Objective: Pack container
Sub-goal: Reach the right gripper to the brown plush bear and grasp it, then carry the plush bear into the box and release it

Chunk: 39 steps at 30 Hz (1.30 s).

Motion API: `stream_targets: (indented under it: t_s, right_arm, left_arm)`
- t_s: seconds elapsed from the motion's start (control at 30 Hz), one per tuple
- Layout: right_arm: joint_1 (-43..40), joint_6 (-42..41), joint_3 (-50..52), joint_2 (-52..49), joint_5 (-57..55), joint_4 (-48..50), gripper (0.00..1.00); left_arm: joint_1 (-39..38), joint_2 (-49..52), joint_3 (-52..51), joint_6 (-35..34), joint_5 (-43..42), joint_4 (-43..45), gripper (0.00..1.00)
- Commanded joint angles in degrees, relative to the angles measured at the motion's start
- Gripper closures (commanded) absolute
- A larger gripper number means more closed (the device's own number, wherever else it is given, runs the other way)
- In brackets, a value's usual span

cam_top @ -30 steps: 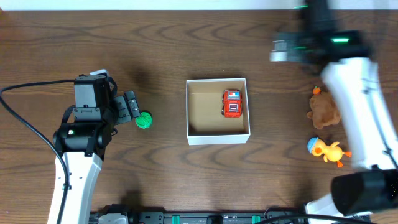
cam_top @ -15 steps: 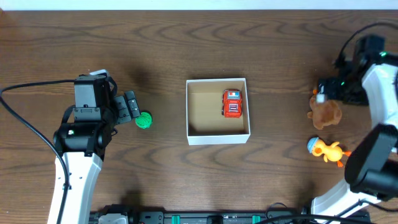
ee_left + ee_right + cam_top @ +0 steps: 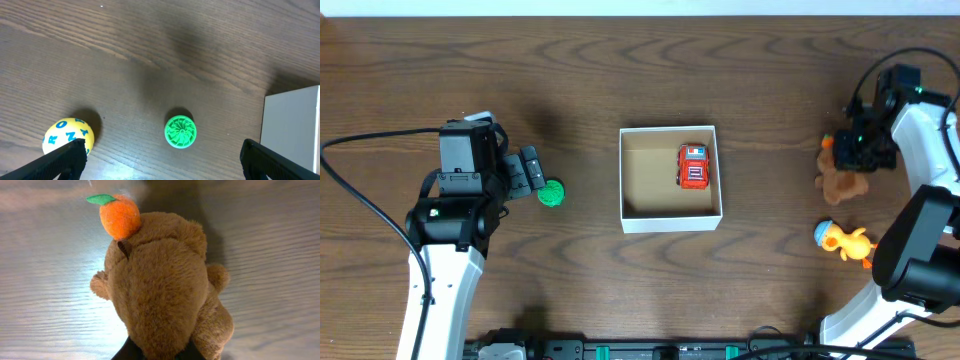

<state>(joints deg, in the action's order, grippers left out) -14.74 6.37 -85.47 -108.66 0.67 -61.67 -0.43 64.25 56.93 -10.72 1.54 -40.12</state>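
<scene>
The container (image 3: 670, 222), a white square box with a brown inside, stands mid-table and holds a red toy car (image 3: 695, 166). Its white wall shows at the right edge of the left wrist view (image 3: 292, 130). My left gripper (image 3: 533, 172) stands open just left of a green round toy (image 3: 551, 193). In the left wrist view the green toy (image 3: 180, 131) lies between and ahead of the wide-apart fingers of that gripper (image 3: 161, 162). My right gripper (image 3: 850, 150) is shut on a brown plush bear (image 3: 840, 180) at the far right. The bear (image 3: 160, 295) fills the right wrist view and hides most of the fingers.
A yellow ball with blue letters (image 3: 67, 136) lies by the left finger of my left gripper. A yellow-orange duck toy (image 3: 843, 240) lies on the table just in front of the bear. The bear carries a small orange fruit (image 3: 119, 216) on its head.
My right arm swung in from the table's back to the bear and its jaws closed on the plush. The left arm and the green toy stayed put.
</scene>
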Motion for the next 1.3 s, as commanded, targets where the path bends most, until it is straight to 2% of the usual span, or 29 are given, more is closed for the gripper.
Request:
stream_targets:
  t_s: [0.0, 0.17, 0.3, 0.5, 0.7, 0.9, 1.27]
  right_arm:
    - [2.2, -3.7, -9.2, 6.6, 2.6, -1.2, 0.99]
    - [8.5, -9.4, -15.0, 13.0, 11.5, 1.1, 0.99]
    - [18.2, -15.1, -15.0, 15.8, 12.0, 3.3, 0.99]
    - [34.1, -19.4, -14.8, 13.5, 11.5, 3.4, 0.99]
    - [45.3, -32.4, -14.8, 7.7, 8.3, 2.7, 0.99]
    - [49.2, -40.7, -14.8, 1.6, 6.8, 1.9, 0.99]
    - [48.2, -39.7, -14.8, -9.8, 5.5, 4.1, 0.99]
  left_arm:
    - [0.2, 0.1, 1.3, -0.6, 0.4, -0.1, 0.02]
    - [0.2, 0.1, 1.3, -0.6, 0.4, -0.1, 0.02]
    - [0.2, 0.1, 1.3, -0.6, 0.4, -0.1, 0.02]
    - [0.2, 0.1, 1.3, -0.6, 0.4, -0.1, 0.02]
    - [0.2, 0.1, 1.3, -0.6, 0.4, -0.1, 0.02]
    - [0.2, 0.1, 1.3, -0.6, 0.4, -0.2, 0.02]
    - [0.2, 0.1, 1.3, -0.6, 0.4, -0.2, 0.02]
